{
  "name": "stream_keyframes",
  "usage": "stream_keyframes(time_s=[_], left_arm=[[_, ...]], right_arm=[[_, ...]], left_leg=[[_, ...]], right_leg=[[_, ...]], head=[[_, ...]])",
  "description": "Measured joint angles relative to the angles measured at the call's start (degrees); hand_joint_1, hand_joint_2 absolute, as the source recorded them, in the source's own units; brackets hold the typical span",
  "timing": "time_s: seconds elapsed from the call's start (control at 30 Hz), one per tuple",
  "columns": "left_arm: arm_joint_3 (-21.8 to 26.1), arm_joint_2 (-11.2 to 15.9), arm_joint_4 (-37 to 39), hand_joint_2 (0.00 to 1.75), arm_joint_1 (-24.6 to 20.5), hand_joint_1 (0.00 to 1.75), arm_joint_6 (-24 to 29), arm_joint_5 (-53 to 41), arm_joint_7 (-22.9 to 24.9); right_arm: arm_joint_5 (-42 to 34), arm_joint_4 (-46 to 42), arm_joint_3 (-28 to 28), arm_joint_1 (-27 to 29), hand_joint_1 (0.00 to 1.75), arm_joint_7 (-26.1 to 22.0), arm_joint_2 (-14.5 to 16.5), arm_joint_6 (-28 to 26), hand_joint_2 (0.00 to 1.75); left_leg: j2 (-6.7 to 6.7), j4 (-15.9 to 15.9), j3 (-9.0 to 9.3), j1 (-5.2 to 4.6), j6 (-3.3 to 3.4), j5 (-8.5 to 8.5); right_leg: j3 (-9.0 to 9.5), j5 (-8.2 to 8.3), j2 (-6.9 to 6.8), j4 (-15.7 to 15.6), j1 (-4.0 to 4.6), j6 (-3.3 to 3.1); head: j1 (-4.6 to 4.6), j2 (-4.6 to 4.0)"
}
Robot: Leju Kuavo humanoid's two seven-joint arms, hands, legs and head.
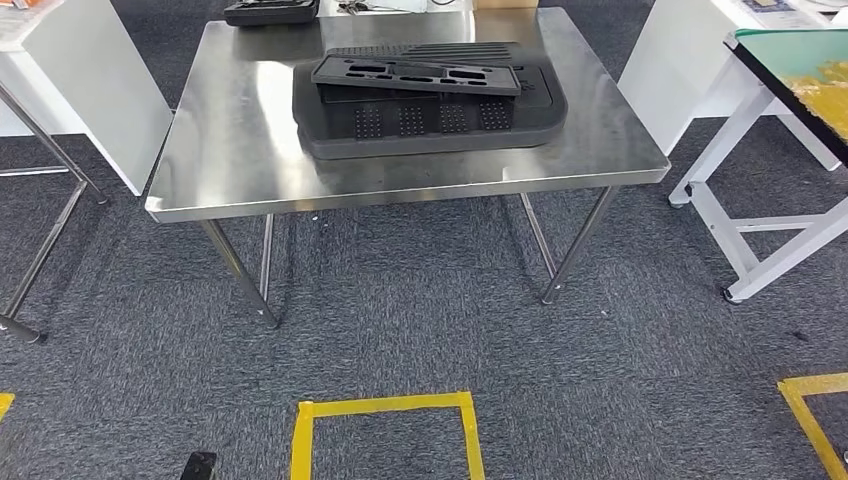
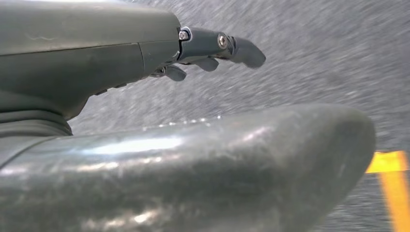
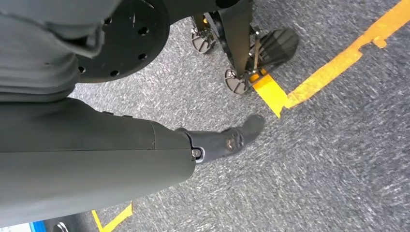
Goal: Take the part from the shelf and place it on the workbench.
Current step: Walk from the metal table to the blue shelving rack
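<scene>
A flat black part point(image 1: 415, 75) with cut-out slots lies on top of a larger black ribbed tray point(image 1: 430, 110) on the steel workbench point(image 1: 250, 150) ahead of me. In the left wrist view my left hand point(image 2: 212, 48) hangs over grey carpet with its fingers apart and nothing in it. My right hand point(image 3: 227, 140) also hangs over the carpet, fingers stretched out and holding nothing.
Another black part point(image 1: 270, 10) lies at the bench's far edge. A white table with a green top point(image 1: 790, 70) stands at the right, and a white panel point(image 1: 90, 80) at the left. Yellow tape squares point(image 1: 385, 430) mark the carpet in front of the bench.
</scene>
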Motion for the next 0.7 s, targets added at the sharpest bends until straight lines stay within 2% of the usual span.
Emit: stream_keyframes(time_s=[0.07,0.1,0.13,0.2,0.23,0.27,0.3,0.33,0.37,0.4,0.43,0.47,0.53,0.57,0.6,0.63,0.7], left_arm=[[0.45,-0.42,0.7,0.0,0.23,0.0,-0.06,0.19,1.01],[0.66,-0.65,0.94,0.0,0.29,0.0,-0.08,0.28,1.45],[0.83,-0.85,1.12,0.0,0.32,0.0,-0.09,0.36,1.82],[1.16,-1.11,1.39,0.0,0.36,0.0,-0.1,0.55,2.44],[1.32,-1.22,1.52,0.0,0.38,0.0,-0.1,0.63,2.7],[1.49,-1.31,1.64,0.0,0.39,0.0,-0.09,0.71,2.94],[1.64,-1.37,1.75,0.0,0.39,0.0,-0.07,0.75,3.17],[1.74,-1.43,1.83,0.0,0.4,0.0,-0.02,0.71,3.38],[1.79,-1.5,1.89,0.0,0.4,0.0,0.06,0.6,3.56],[1.8,-1.66,1.91,0.0,0.41,0.0,0.13,0.48,3.72],[1.81,-1.82,1.94,0.0,0.44,0.0,0.25,0.34,3.87],[1.83,-1.96,1.99,0.0,0.45,0.0,0.33,0.25,4.0],[1.85,-2.13,2.15,0.0,0.49,0.0,0.46,0.01,4.43],[1.85,-2.18,2.26,0.0,0.5,0.0,0.46,-0.13,4.74],[1.84,-2.26,2.37,0.0,0.56,0.0,0.45,-0.27,5.2],[1.84,-2.33,2.49,0.0,0.62,0.0,0.37,-0.34,5.77],[1.84,-2.45,2.68,0.0,0.66,0.0,0.09,-0.44,6.94]], right_arm=[[0.04,0.01,0.0,0.03,0.0,0.02,0.05,0.0,0.0],[0.04,0.01,0.0,0.05,0.0,0.03,0.05,0.0,0.0],[0.05,0.01,0.0,0.04,0.0,0.04,0.07,0.0,0.0],[0.09,0.01,0.0,-0.01,0.0,0.04,0.14,0.0,0.0],[0.1,0.01,0.0,-0.02,0.0,0.04,0.17,0.0,0.0],[0.11,0.01,0.0,-0.02,0.0,0.04,0.19,0.0,0.0],[0.12,0.01,0.0,-0.02,0.0,0.04,0.2,0.0,0.0],[0.12,0.01,0.0,-0.04,0.0,0.04,0.2,0.0,0.0],[0.12,0.01,0.0,-0.12,0.0,0.03,0.2,0.0,0.0],[0.12,-0.01,0.0,-0.26,0.0,0.03,0.12,0.0,0.0],[0.11,-0.03,0.0,-0.4,0.0,0.02,0.05,0.0,0.0],[0.11,-0.04,0.0,-0.51,0.0,-0.01,0.0,0.0,0.0],[0.1,-0.05,0.0,-0.58,0.0,-0.04,-0.01,0.0,0.0],[0.1,-0.04,0.0,-0.56,0.0,-0.05,0.03,0.0,0.0],[0.1,-0.03,0.0,-0.54,0.0,-0.05,0.07,0.0,0.0],[0.11,-0.02,0.0,-0.5,0.0,-0.05,0.1,0.0,0.0],[0.14,-0.01,0.0,-0.41,0.0,-0.05,0.15,0.0,0.0]], left_leg=[[0.05,-0.1,-0.8,0.0,1.01,0.51],[0.09,-0.16,-1.31,0.01,1.65,0.95],[0.12,-0.22,-1.91,0.05,2.24,1.45],[0.19,-0.22,-3.25,-0.09,2.91,2.45],[0.24,-0.21,-3.92,-0.19,3.01,2.96],[0.28,-0.2,-4.57,-0.31,3.04,3.48],[0.3,-0.2,-5.2,-0.44,3.03,4.01],[0.28,-0.2,-5.78,-0.57,2.99,4.54],[0.23,-0.2,-6.29,-0.67,2.92,5.07],[0.19,-0.19,-6.7,-0.79,2.77,5.56],[0.22,-0.34,-6.88,-0.81,2.53,6.07],[0.27,-0.53,-6.92,-0.76,2.22,6.58],[0.41,-1.28,-6.77,-0.62,1.38,7.73],[0.4,-1.38,-6.89,-0.55,1.03,7.78],[0.39,-1.05,-7.2,-0.54,0.75,6.94],[0.39,0.41,-7.78,-0.53,0.51,4.79],[0.4,6.73,-9.55,-0.45,0.14,-1.17]], right_leg=[[-0.75,-0.09,0.08,0.36,-0.11,0.57],[-1.5,-1.11,0.11,1.5,-0.2,0.6],[-2.62,-2.9,0.14,3.86,-0.24,0.44],[-5.36,-7.48,0.18,11.5,-0.29,0.04],[-6.31,-9.07,0.18,15.09,-0.3,0.06],[-6.37,-9.69,0.18,17.02,-0.29,0.28],[-5.28,-9.37,0.19,16.71,-0.26,0.59],[-3.03,-8.37,0.2,14.12,-0.16,0.84],[0.18,-7.34,0.22,9.83,0.04,0.77],[3.57,-6.94,0.21,4.98,0.34,0.33],[6.01,-6.67,0.16,1.39,0.65,-0.04],[7.41,-6.68,0.16,-1.03,0.93,-0.4],[7.27,-5.99,0.16,-2.08,1.16,-0.66],[6.93,-5.42,0.17,-2.45,0.95,-0.89],[6.57,-4.77,0.13,-2.67,0.71,-1.23],[6.1,-4.06,0.08,-2.91,0.45,-1.62],[4.87,-3.0,0.01,-2.97,0.31,-2.18]], head=[[0.08,0.0],[0.19,0.0],[0.27,0.0],[0.41,0.0],[0.42,0.0],[0.42,0.0],[0.42,0.0],[0.42,0.0],[0.41,0.0],[0.39,0.0],[0.36,0.0],[0.42,0.0],[0.54,0.0],[0.62,0.0],[0.59,0.0],[0.5,0.0],[0.31,0.0]])
